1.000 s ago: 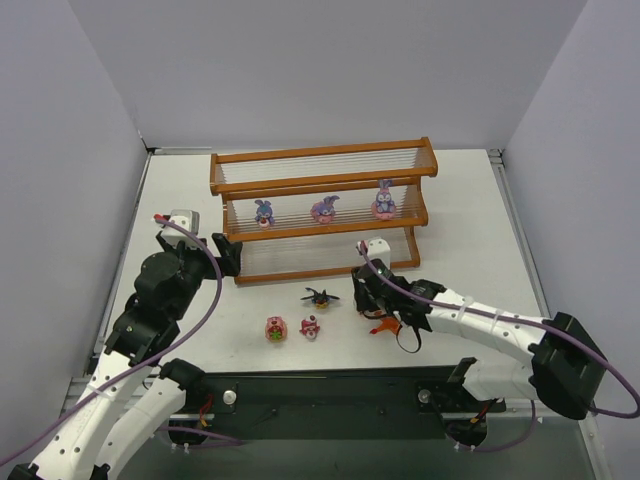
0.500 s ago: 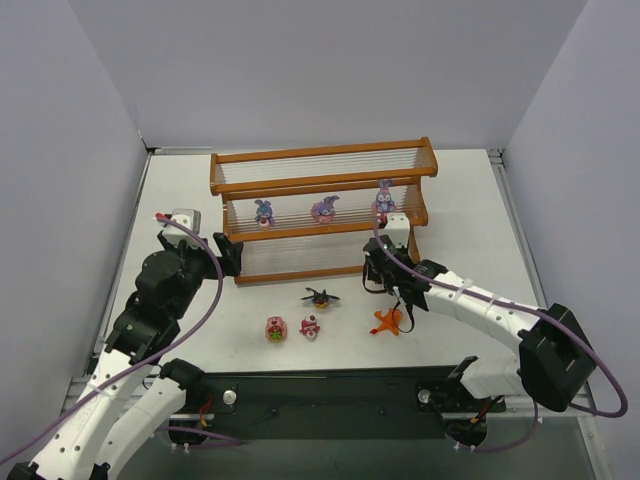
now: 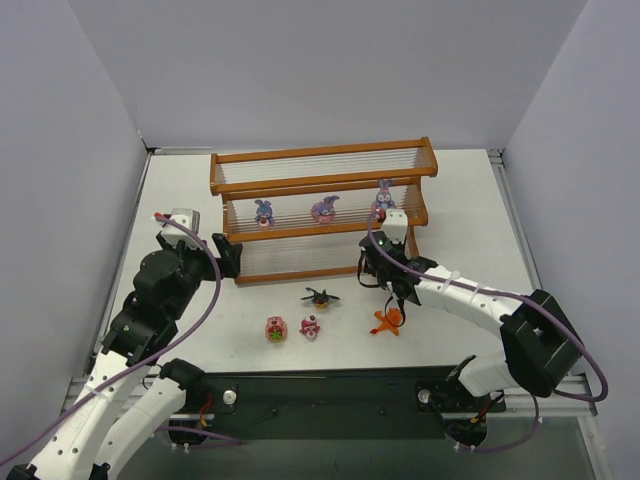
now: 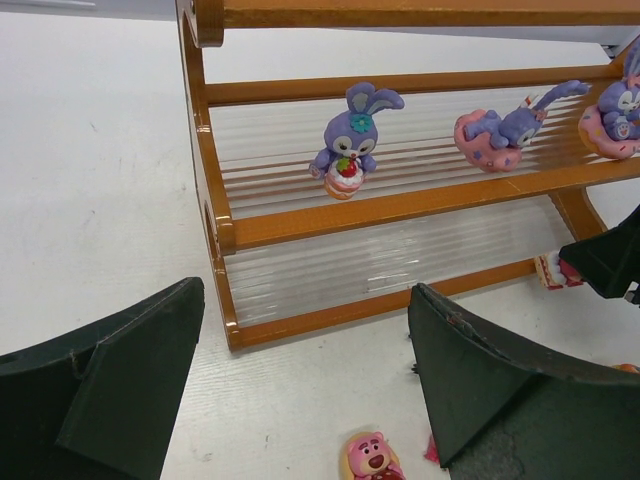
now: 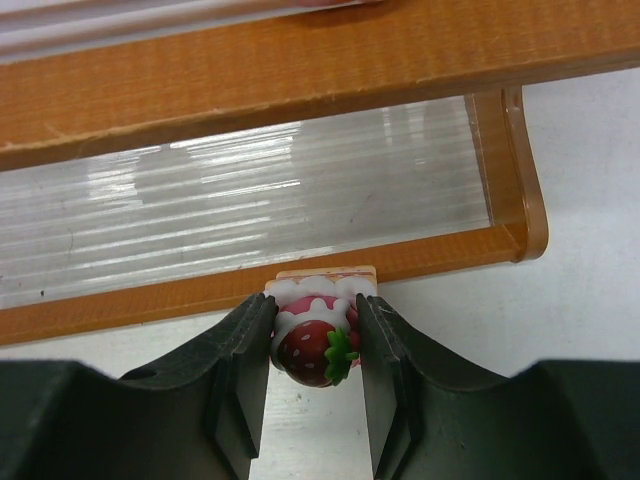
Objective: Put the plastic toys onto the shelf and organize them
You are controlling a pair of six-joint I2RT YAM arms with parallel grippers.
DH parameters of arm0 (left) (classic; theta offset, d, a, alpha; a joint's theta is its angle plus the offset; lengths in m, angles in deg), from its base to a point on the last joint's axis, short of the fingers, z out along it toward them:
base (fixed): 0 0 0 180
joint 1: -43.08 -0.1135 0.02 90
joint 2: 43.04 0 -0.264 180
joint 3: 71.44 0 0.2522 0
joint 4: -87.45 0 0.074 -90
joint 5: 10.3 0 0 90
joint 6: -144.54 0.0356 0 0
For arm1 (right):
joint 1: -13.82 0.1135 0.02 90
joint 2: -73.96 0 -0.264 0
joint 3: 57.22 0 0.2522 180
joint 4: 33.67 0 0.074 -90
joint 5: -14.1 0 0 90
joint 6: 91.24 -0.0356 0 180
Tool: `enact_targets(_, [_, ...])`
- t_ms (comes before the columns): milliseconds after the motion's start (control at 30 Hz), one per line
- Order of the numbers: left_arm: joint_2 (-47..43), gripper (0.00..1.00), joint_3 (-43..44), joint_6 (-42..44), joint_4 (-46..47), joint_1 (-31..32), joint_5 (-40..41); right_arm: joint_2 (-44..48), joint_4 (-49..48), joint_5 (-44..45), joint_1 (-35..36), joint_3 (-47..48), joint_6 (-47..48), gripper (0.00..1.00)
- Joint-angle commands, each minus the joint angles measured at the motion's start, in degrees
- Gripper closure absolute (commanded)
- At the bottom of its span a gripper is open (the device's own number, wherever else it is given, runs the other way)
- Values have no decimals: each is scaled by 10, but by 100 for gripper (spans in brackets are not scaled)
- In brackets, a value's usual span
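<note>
**Strawberry-topped toy held at the shelf's bottom tier**

Top view: three purple long-eared plastic figurines (image 3: pixel 325 209) sit on the middle tier of the orange-brown stepped shelf with pale rods (image 3: pixel 320 185). A black winged toy (image 3: pixel 320 296), two round pink-red toys (image 3: pixel 292 328) and an orange toy (image 3: pixel 387 320) lie on the white table (image 3: pixel 460 200). The right end effector (image 3: pixel 374 268) is at the shelf's lower right front. Left wrist view: the left end effector (image 4: pixel 305 300) is spread wide and empty, facing the shelf. Right wrist view: the right end effector (image 5: pixel 314 312) is clenched on a small red strawberry-and-cream plastic toy (image 5: pixel 310 350), just in front of the bottom rail. The toy looks light, hard and slick. Pinching its flat sides seems safest, and it may tip on the thin rods.
</note>
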Motion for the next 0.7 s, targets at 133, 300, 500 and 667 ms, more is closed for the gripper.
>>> enact_targets(133, [-2,7,33,-12,-8,-2,-13,-11,-64,26,-17,16,-8,100])
enact_targets(300, [-3,7,36,-12,-10,-2,-14,-21,-77,21,-27,14,-7,97])
enact_targets(500, [-2,7,37,-13,-12,-2,-13,-35,-82,14,-33,12,-7,88])
enact_targets(667, [-2,7,36,-13,-13,-2,-13,-45,-95,11,-36,7,-4,84])
